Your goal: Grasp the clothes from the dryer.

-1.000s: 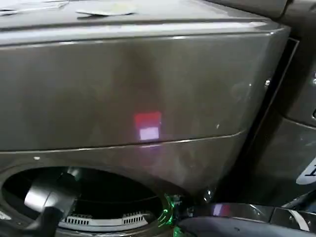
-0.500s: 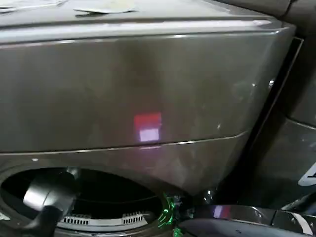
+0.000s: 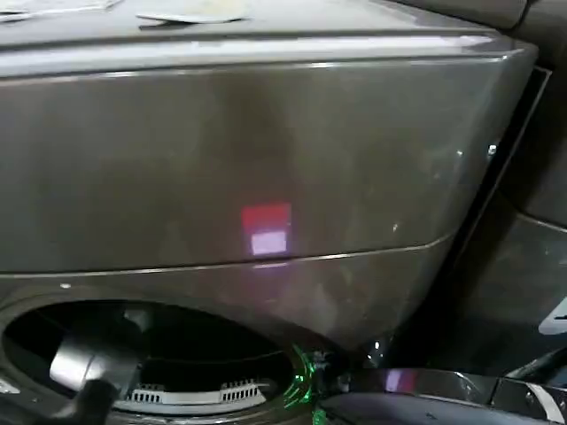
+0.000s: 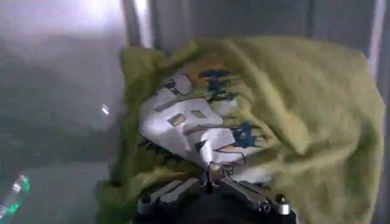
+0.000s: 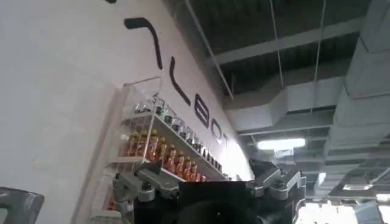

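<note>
The clothes (image 4: 286, 103), a yellow-green bundle with a white printed patch, lie inside the drum right in front of my left gripper (image 4: 210, 173). Its fingers have come together on a fold of the printed fabric. In the head view my left arm (image 3: 89, 372) reaches into the round mouth (image 3: 177, 354) of the dark bronze-grey dryer (image 3: 266, 142), whose small red light (image 3: 266, 217) glows on the plain front panel. My right gripper (image 5: 207, 185) is away from the dryer and points up at a wall and ceiling, jaws spread wide with nothing between them.
The dryer's open door (image 3: 425, 390) juts out at the lower right of the head view. A second dark machine (image 3: 532, 239) stands close on the right. Papers (image 3: 190, 13) lie on the dryer's top. A shelf of bottles (image 5: 164, 152) hangs on the wall.
My left arm has dropped slightly lower at the drum mouth. The head view has shifted a little, and the rest is as before.
</note>
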`<state>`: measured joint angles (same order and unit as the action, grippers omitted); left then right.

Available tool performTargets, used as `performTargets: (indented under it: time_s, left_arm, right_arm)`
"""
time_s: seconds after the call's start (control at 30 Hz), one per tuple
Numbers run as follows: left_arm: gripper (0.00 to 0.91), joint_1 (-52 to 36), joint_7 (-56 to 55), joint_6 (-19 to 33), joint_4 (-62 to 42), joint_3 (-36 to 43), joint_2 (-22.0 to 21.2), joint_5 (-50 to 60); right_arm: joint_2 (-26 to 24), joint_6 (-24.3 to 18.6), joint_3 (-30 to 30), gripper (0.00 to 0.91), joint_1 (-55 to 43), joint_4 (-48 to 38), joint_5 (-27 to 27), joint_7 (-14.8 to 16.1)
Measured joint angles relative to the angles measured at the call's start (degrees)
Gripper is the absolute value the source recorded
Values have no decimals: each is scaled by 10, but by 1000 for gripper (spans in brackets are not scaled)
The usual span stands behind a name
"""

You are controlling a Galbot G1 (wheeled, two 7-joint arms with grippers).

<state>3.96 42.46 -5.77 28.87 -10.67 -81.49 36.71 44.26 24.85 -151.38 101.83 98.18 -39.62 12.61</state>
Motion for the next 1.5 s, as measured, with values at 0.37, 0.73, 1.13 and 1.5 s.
performTargets:
  time_s: [0.37,0.73,1.13,1.5]
  left_arm:
    - [0,120,-154,-12,191,-79,-8,-189]
    - [0,213,-337,53,310,-145,-32,-298]
    - [0,293,-438,117,399,-179,-50,-331]
    - [0,305,-458,135,418,-182,-51,-341]
  right_arm:
    - [-3,-5,3,907,-1,-4,0,-6]
    - [-3,-11,2,907,2,0,6,-8]
    - [-4,-27,-8,907,7,-2,0,-11]
    - [-2,-33,-10,907,7,-3,-2,-11]
